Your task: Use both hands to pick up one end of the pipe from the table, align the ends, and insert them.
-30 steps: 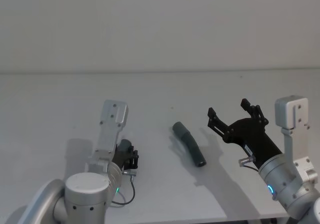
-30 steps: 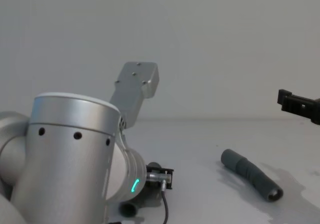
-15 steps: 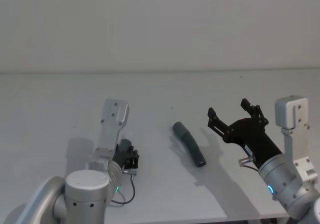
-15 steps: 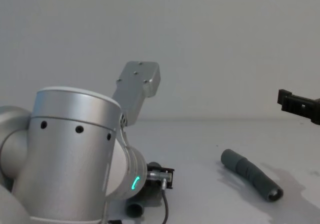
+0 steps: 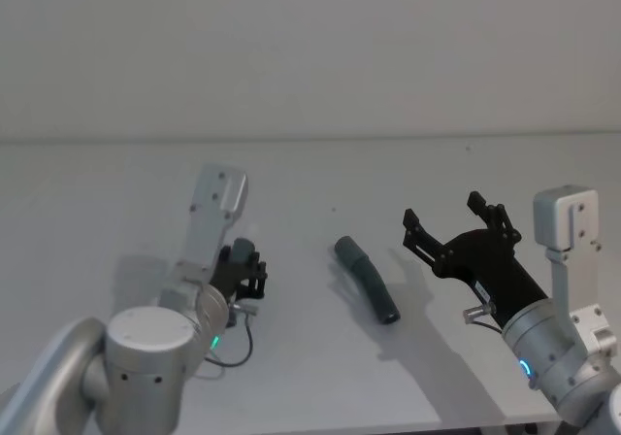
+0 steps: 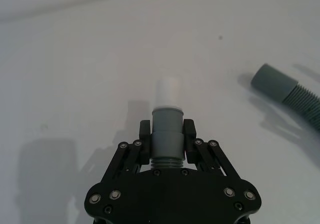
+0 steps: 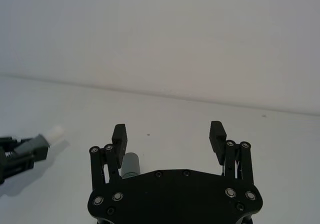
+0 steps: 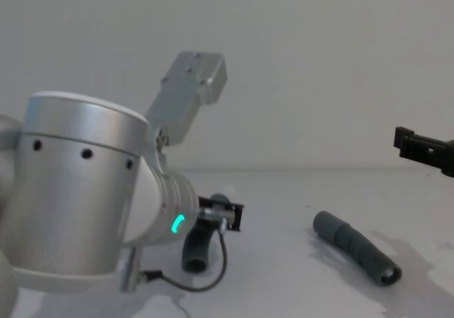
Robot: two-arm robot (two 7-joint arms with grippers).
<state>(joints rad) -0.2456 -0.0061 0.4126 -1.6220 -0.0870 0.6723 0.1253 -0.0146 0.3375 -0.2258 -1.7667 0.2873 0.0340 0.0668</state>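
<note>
On the off-white table (image 5: 116,192), the longer hose piece (image 5: 367,280) lies free near the middle. In the head view it runs from 11 o'clock to 5 o'clock, with its smooth grey cuff (image 5: 344,250) at the 11 o'clock end and its ribbed stretch behind that. The left gripper (image 5: 247,272) sits at about 9 o'clock from this hose, well apart from it. It is clamped tight on the short hose piece (image 6: 166,139), its two fingers pressing the grey collar from either side. The white tip (image 6: 165,91) sticks out past the fingertips, bare and touching nothing. In the chest view the rest of that short piece (image 8: 197,250) curves down below the claw, its open dark end close above the table. The right gripper (image 5: 448,217) hovers at about 3 o'clock from the long hose, near it but not touching. Its fingers are spread wide with nothing between them, and in the right wrist view the cuff shows just beside one finger.
</note>
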